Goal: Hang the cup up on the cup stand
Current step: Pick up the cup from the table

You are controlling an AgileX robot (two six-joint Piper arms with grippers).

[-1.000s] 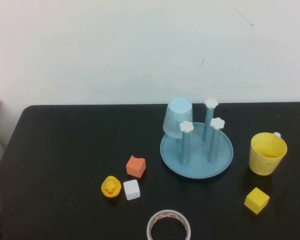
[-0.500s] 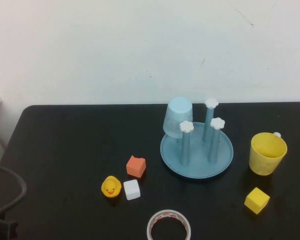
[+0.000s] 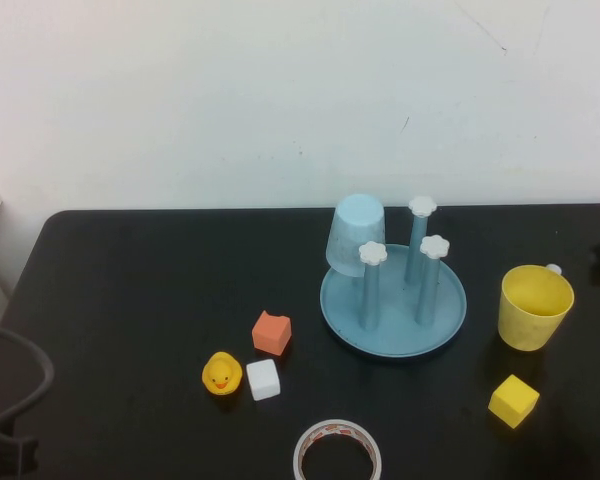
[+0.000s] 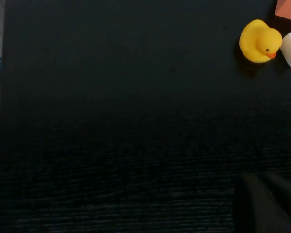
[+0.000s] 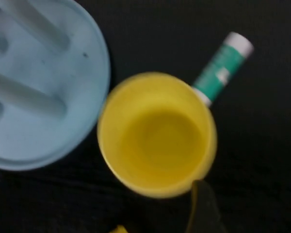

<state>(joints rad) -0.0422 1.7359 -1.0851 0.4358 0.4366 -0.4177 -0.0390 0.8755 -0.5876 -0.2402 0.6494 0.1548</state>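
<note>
Yellow cup (image 3: 535,307) stands upright beside the cup stand (image 3: 393,305); right gripper (image 5: 201,211) above it, left gripper (image 4: 266,201) over bare table (image 4: 111,121), both grips empty.

I can read no words, numbers or brand names anywhere. The one thing that carries print is the green tube (image 5: 222,69) with a white cap lying on the table (image 5: 262,145) just beside the cup (image 5: 157,134); a pale patch on its side looks like a label, but it is too blurred for me to make out a single letter. The tape roll (image 3: 337,452) shows reddish marks along its inner ring, and those are too small to read. My left end effector (image 4: 266,201) and right end effector (image 5: 201,208) show no markings.
</note>
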